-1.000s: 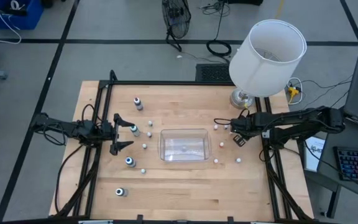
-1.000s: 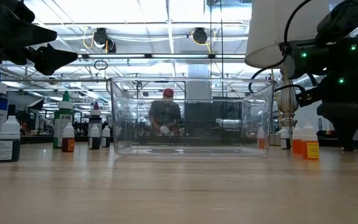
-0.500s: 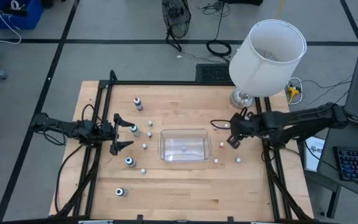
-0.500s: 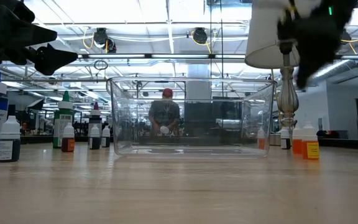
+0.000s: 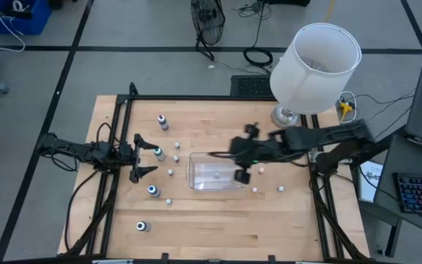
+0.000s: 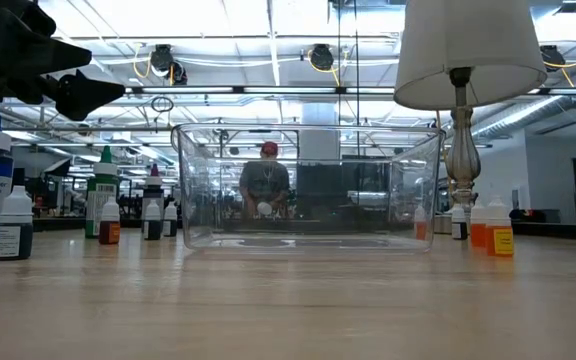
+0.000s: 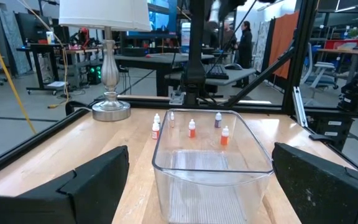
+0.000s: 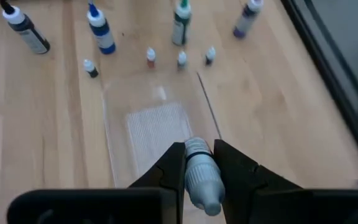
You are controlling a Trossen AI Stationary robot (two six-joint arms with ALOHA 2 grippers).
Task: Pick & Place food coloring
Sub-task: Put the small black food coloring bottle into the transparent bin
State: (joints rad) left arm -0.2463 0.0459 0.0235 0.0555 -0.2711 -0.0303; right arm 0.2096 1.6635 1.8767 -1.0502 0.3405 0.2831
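As the right gripper (image 8: 199, 163) hangs over the tub (image 5: 216, 170), release comes next
Its fingers (image 8: 171, 168) pinch a small bottle (image 8: 201, 174); lower it inside the walls before opening. Left gripper (image 5: 146, 157) waits wide open, empty, at the table (image 5: 218, 235) left side

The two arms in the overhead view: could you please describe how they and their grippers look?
Both are dark, slim, jointed arms with thin black cables looping along them. The left gripper ends in two black, tapering, wedge-like fingers. The right gripper has two black angular fingers. No markings are legible on either arm.
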